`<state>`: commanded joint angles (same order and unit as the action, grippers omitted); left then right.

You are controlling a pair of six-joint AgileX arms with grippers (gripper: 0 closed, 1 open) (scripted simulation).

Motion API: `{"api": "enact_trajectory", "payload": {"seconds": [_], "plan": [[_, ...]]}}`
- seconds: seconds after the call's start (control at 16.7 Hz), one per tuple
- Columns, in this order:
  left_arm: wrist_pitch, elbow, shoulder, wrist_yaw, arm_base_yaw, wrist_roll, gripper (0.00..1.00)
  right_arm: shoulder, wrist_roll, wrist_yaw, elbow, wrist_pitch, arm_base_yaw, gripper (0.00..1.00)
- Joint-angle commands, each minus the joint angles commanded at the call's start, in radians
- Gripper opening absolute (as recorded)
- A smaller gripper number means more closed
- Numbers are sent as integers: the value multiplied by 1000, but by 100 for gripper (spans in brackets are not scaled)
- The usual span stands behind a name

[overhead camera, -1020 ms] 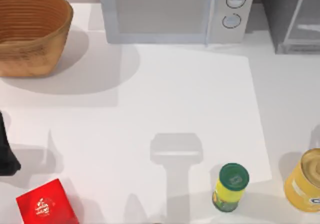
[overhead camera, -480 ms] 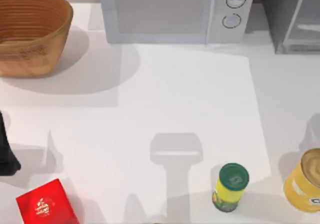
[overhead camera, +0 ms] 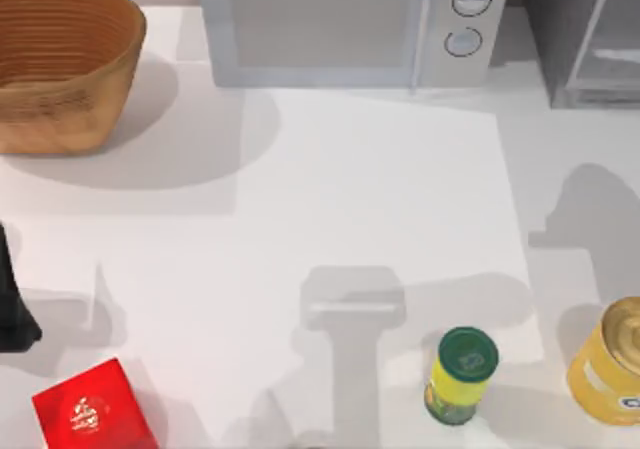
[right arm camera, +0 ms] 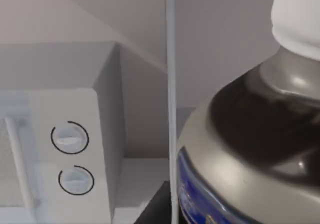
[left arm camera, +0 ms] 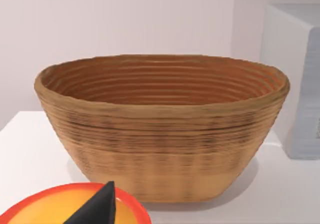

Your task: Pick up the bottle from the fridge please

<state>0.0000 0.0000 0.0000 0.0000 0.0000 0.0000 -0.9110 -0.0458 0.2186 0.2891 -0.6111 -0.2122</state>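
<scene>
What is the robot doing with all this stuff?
It is going after a bottle, seen up close from the right arm's wrist camera, white cap on top, next to the microwave. The fridge stands at the table's far right corner. The left arm is parked at the table's left edge, facing the basket.

The light is bright and soft in all three views. In the top view the white counter [overhead camera: 350, 189] glows and nothing shines too hard. Grey shadows lie on it: a wide one beside the basket [overhead camera: 62, 61] in the upper left, a soft band under the microwave [overhead camera: 350, 24], a blocky one in the lower middle, and a rounded one at the right edge. Their edges are fuzzy. In the right wrist view the bottle [right arm camera: 250, 149] is very close and looks soft, with small bright spots on its dark neck.
</scene>
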Motion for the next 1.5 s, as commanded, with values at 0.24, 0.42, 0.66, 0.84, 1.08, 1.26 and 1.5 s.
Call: {"api": "enact_trajectory", "payload": {"seconds": [0.24,0.42,0.66,0.84,1.08,1.26,1.5], "plan": [[0,0,0,0,0,0,100,-375,-17,122,87,-173,-121,0],[0,0,0,0,0,0,100,-550,-22,211,147,-268,-207,0],[0,0,0,0,0,0,100,-639,-23,281,195,-334,-274,0],[0,0,0,0,0,0,100,-640,-23,282,196,-336,-276,0],[0,0,0,0,0,0,100,-671,-24,270,212,-366,-263,0],[0,0,0,0,0,0,100,-781,-22,254,246,-429,-244,0],[0,0,0,0,0,0,100,-936,-17,225,291,-515,-214,0]]}}
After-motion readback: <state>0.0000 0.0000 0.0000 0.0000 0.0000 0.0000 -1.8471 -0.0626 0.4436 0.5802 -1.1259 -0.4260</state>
